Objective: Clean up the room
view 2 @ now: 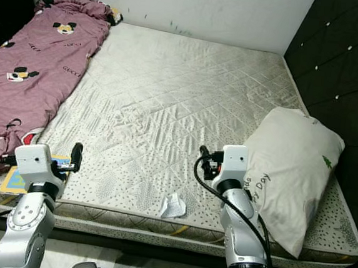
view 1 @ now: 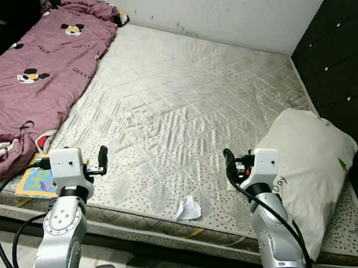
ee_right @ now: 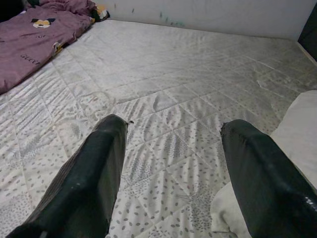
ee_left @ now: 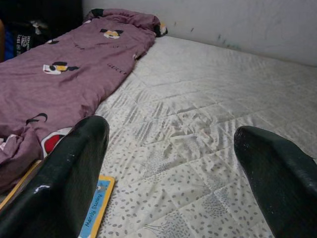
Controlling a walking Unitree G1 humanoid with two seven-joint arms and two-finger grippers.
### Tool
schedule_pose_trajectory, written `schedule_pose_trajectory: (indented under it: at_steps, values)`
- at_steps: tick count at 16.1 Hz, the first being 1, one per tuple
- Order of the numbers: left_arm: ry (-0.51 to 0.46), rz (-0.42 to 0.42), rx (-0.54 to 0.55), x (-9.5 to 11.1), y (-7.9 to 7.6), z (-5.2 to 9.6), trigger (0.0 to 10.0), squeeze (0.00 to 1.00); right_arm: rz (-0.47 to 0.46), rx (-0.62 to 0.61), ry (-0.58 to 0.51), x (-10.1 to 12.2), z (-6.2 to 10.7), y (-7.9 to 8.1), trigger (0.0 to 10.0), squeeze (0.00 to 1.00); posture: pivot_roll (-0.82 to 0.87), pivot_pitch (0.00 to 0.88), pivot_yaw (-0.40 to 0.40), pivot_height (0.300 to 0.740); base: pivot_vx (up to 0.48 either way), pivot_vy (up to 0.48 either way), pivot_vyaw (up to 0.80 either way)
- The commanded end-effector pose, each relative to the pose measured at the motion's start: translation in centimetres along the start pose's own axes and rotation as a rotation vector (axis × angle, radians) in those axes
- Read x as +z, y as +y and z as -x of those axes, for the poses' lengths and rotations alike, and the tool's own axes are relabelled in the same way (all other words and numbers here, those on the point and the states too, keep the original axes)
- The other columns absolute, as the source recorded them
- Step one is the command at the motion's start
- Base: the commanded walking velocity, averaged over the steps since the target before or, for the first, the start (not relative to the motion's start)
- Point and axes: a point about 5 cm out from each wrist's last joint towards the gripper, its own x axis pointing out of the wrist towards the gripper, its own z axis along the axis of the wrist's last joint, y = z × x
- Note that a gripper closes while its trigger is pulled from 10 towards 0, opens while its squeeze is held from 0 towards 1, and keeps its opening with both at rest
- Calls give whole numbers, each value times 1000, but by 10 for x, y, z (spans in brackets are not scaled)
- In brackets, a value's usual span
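Left pincer (ee_left: 171, 168) spread wide over the bare mattress (ee_left: 218, 99).
A purple cartoon-print blanket (ee_left: 64, 79) lies bunched along one side; beside one black finger (ee_left: 64, 183), what looks like a book's blue-and-yellow edge (ee_left: 96, 210) peeks out.

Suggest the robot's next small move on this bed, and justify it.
Probably lower the right gripper toward the crumpled white paper scrap at the quilted grey mattress's near edge: its fingers are open and empty, and the scrap lies loose nearby.

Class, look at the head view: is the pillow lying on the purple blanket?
No. The pillow lies on the bare mattress at its right side, well apart from the blanket on the left.
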Motion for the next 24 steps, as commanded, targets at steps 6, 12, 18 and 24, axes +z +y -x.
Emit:
schedule_pose_trajectory:
  at_steps: [6,12,18,24]
  values:
    - [5,1,-5,-1,-1,-2,10000,0,-3,-8,-3,3,-2,-3,10000,0,-38,0,-61,740,297,0,0]
    - [6,-4,-3,-1,-1,-2,10000,0,-3,-6,-1,2,-2,-3,10000,0,-35,0,-63,740,354,0,0]
    - [9,-6,0,-1,0,-2,10000,0,-4,-6,1,2,-2,-3,10000,0,-36,0,-62,740,321,0,0]
    - [13,-1,1,-2,-1,-2,10000,0,-6,-5,3,2,-3,-3,10000,0,-35,0,-63,740,0,0,0]
